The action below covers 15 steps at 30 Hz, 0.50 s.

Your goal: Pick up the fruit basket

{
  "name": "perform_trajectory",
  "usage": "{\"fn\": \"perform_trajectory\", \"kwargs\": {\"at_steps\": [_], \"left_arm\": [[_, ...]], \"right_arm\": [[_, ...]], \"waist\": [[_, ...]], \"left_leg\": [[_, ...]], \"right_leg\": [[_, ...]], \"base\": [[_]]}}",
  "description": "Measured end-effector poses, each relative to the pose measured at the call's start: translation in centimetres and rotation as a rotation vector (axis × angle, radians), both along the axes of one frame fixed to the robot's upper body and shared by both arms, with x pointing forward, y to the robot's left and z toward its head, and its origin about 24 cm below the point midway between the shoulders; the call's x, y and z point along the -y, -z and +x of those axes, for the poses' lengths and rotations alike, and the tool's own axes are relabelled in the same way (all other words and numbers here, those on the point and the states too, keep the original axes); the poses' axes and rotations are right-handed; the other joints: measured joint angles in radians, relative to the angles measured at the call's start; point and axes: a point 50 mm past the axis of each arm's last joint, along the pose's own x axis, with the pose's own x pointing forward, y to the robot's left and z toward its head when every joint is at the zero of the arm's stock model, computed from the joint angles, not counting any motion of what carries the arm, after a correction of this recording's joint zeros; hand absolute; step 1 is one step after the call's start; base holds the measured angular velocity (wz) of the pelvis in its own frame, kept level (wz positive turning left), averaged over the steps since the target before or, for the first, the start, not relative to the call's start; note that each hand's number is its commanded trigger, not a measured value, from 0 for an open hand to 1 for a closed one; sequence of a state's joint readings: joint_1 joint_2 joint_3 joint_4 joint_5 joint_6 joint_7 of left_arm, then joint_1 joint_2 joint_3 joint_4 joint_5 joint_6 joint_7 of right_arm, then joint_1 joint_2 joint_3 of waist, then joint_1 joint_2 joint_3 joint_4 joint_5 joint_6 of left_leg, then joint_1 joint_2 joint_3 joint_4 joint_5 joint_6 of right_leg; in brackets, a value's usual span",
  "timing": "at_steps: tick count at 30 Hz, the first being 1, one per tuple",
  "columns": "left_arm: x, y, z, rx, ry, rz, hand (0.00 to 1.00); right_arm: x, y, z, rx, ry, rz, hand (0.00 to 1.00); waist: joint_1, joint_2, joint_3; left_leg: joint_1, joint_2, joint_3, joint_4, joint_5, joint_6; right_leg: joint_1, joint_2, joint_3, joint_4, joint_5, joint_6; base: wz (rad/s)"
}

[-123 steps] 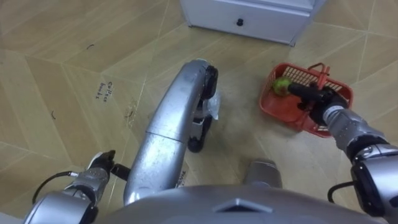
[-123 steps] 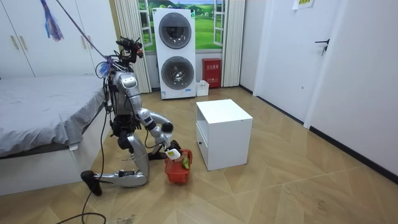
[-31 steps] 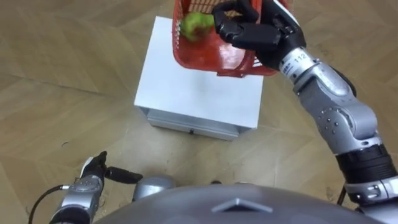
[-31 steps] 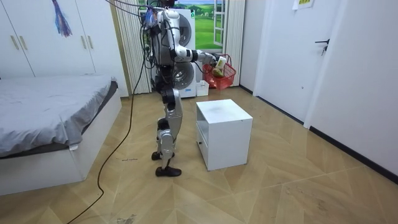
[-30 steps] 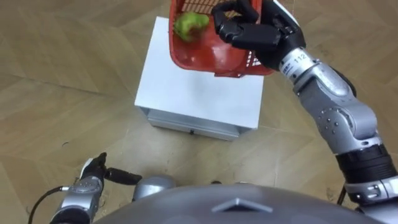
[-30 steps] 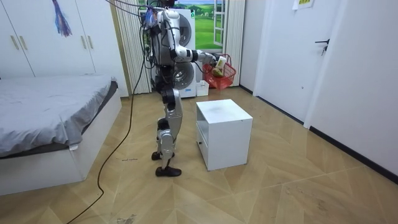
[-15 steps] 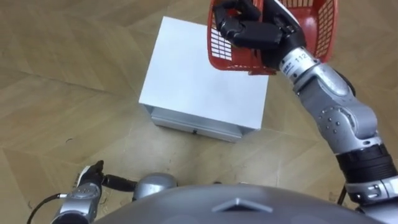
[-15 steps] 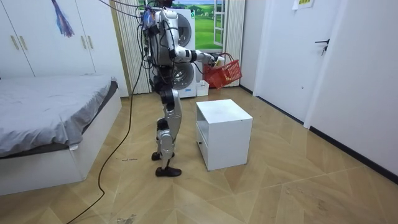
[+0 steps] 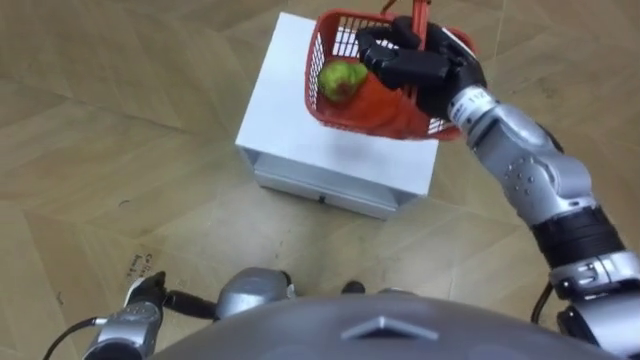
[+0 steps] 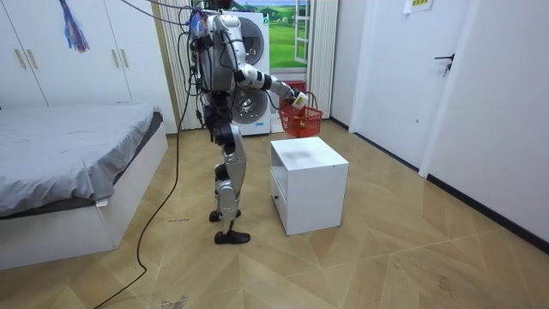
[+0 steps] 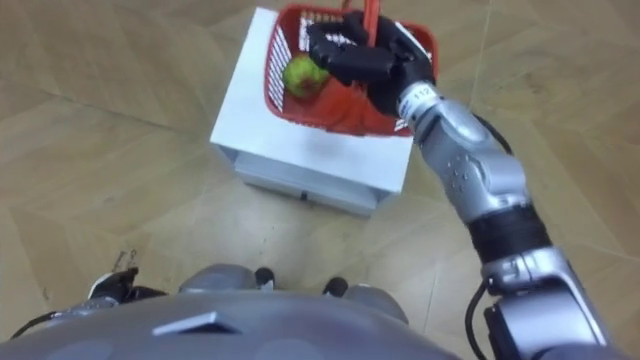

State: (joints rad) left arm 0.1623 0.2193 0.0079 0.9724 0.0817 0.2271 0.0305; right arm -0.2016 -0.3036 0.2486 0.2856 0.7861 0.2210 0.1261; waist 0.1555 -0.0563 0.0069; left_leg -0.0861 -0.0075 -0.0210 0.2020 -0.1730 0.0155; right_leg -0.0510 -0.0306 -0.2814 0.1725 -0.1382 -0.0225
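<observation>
Firmly clasping the red fruit basket (image 9: 385, 106) by its handle (image 9: 417, 13), right hand (image 9: 420, 68) curled tight; green fruit (image 9: 341, 78) just beside, white cabinet (image 9: 300, 130) underneath.

Red plastic lattice basket (image 9: 380, 105) with thin upright handle: held in air above top of white cube cabinet (image 9: 300, 130), not touching it, tilted. Right hand (image 9: 420, 65) curled round handle base. Round green fruit (image 9: 342, 78) inside, against basket's left wall.

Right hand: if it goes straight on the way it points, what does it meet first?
Probably the white cabinet's top: the right hand points forward and slightly down over it, and the red basket it grips would likely touch first. Depth is unclear.
</observation>
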Motion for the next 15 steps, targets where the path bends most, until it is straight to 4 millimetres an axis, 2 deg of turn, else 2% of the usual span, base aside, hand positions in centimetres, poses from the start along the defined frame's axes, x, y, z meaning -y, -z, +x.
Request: {"fn": "perform_trajectory", "kwargs": {"at_steps": [8, 15], "left_arm": [[-0.1, 0.0, 0.8, -0.001, -0.003, 0.026, 0.00], [-0.3, 0.0, 0.7, -0.007, 0.001, 0.048, 0.00]], "right_arm": [[1.0, 1.6, 0.5, -0.084, 0.052, -0.033, 1.00], [1.7, 2.5, 0.6, -0.130, 0.079, -0.050, 1.00]], "waist": [[0.011, -0.003, -0.0014], [0.016, 0.007, 0.0021]], "left_leg": [[-0.022, -0.004, -0.018, 0.006, 0.001, 0.002], [-0.048, -0.004, -0.014, 0.021, 0.001, 0.002]], "right_leg": [[-0.012, -0.004, -0.021, 0.001, 0.000, 0.000], [-0.033, -0.005, -0.023, 0.000, 0.000, 0.000]], "base": [[0.06], [0.02]]}}
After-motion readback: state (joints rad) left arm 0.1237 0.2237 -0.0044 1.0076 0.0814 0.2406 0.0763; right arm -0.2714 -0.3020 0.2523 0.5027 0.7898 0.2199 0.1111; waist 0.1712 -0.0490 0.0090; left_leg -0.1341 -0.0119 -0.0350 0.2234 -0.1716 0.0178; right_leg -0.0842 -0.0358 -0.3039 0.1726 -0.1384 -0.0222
